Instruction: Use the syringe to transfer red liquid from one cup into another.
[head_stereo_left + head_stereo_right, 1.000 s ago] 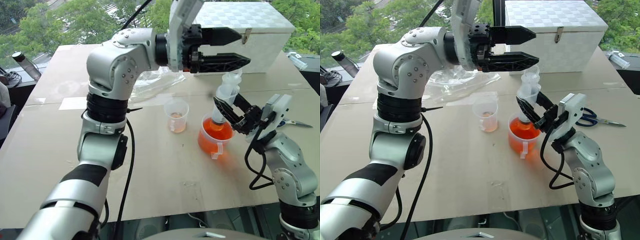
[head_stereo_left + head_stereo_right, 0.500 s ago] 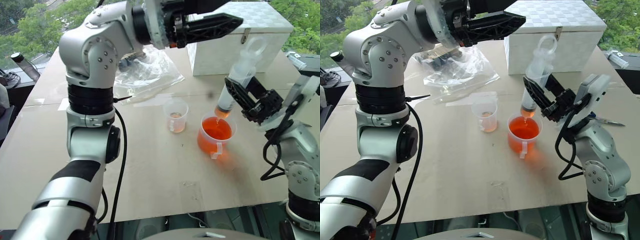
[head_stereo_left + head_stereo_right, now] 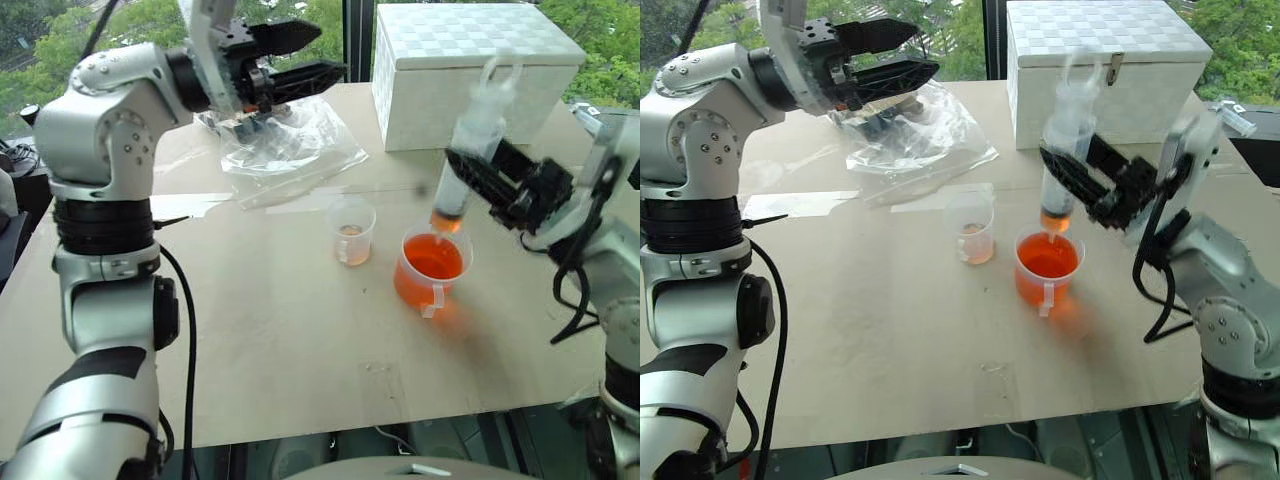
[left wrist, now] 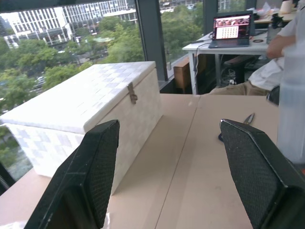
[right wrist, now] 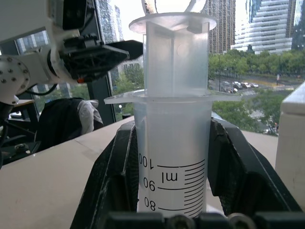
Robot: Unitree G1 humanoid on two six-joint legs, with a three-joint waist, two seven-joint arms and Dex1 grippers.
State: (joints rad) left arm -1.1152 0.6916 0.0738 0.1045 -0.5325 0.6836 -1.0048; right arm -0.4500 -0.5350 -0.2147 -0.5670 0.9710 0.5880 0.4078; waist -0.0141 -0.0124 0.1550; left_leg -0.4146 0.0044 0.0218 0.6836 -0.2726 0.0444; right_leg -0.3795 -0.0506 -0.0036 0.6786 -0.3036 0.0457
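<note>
Tan counter (image 3: 300, 330) carries everything. White checkered box (image 3: 470, 70) with a metal latch stands at the far edge; crumpled clear plastic bag (image 3: 285, 145) lies to its left, a strip of white tape (image 3: 185, 205) on the counter beside the bag. Left tool (image 3: 305, 55) hangs high over the bag, fingers spread apart with nothing between them; in the left wrist view the two black pads (image 4: 95, 167) frame the box and a pair of scissors far off. Right tool (image 3: 480, 180) is clenched on the syringe (image 3: 465, 150), fingers pressed to both sides of the barrel just under the flange, as the right wrist view shows. Syringe is held tilted but near upright, plunger on top, its orange tip just above the handled beaker (image 3: 430, 270), apart from the liquid. Red liquid (image 3: 432, 262) fills the beaker's lower part; some orange shows in the syringe's lower end. Small cup (image 3: 352, 230) stands just left of the beaker, apart from it, a pale trace at its bottom.
</note>
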